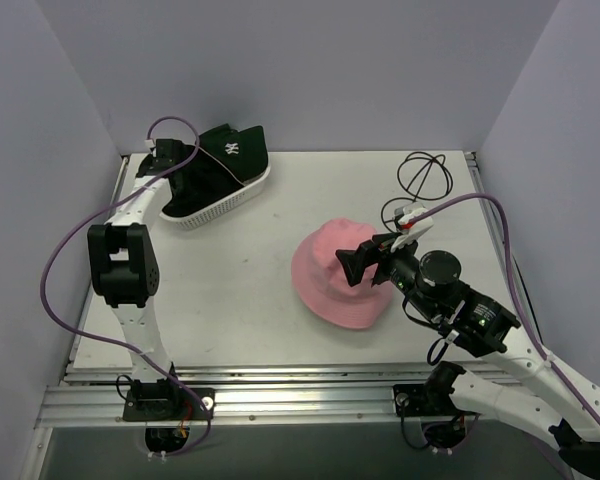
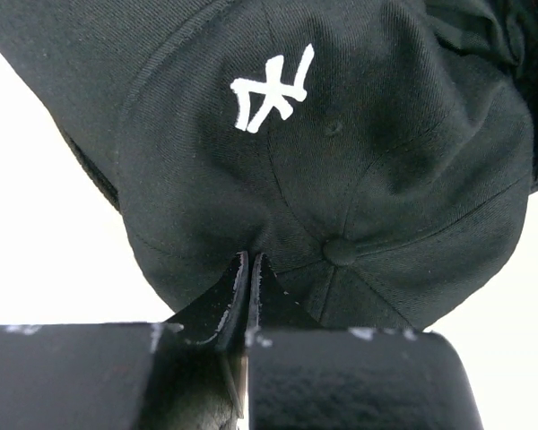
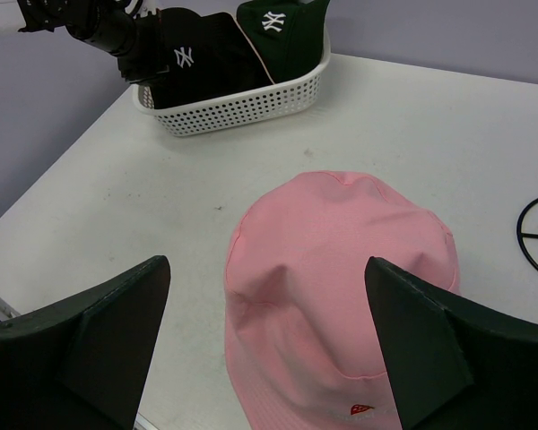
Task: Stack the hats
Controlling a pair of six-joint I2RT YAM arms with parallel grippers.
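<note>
A pink bucket hat (image 1: 335, 278) lies on the table, also in the right wrist view (image 3: 341, 269). My right gripper (image 1: 355, 262) hovers open and empty high above it (image 3: 267, 269), pointing nearly level. A black cap (image 1: 192, 190) and a dark green cap (image 1: 235, 148), both with white logos, sit in the white mesh basket (image 1: 242, 195). My left gripper (image 1: 170, 165) is at the basket's left end. Its jaws (image 2: 249, 260) are pressed shut on the crown edge of the black cap (image 2: 341, 161). The tan bucket hat is out of view.
The basket (image 3: 251, 103) stands at the back left against the wall. A black coiled cable (image 1: 425, 175) lies on the table at the back right. Grey walls close in the table on three sides.
</note>
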